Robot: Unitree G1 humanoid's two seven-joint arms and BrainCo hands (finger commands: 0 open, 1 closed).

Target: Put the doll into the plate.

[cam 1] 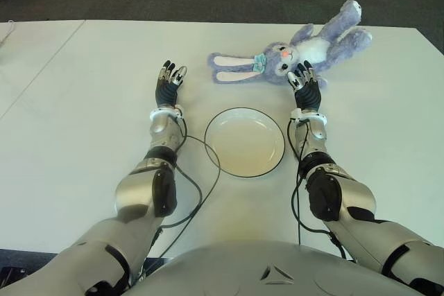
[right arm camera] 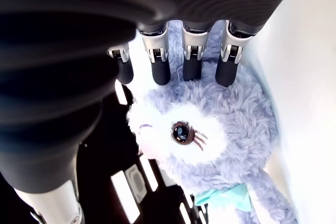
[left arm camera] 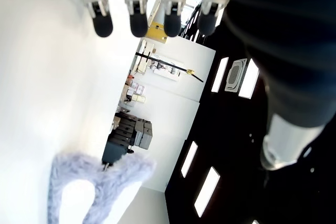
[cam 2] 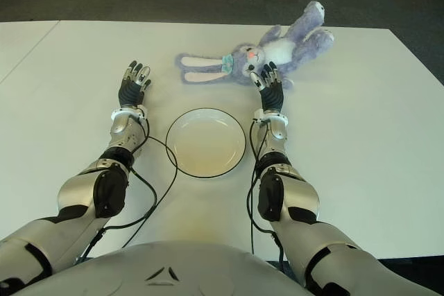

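Purple and plush, the doll [cam 1: 298, 50] lies flat on the white table [cam 1: 83, 102], beyond the plate [cam 1: 244, 141] and to its right (long ears stretched leftward). I see my right hand [cam 1: 305, 82] just short of its head, fingers [right arm camera: 191, 59] straight and spread, holding nothing. My left hand [cam 1: 168, 82] shows left of the plate, fingers likewise extended and holding nothing.
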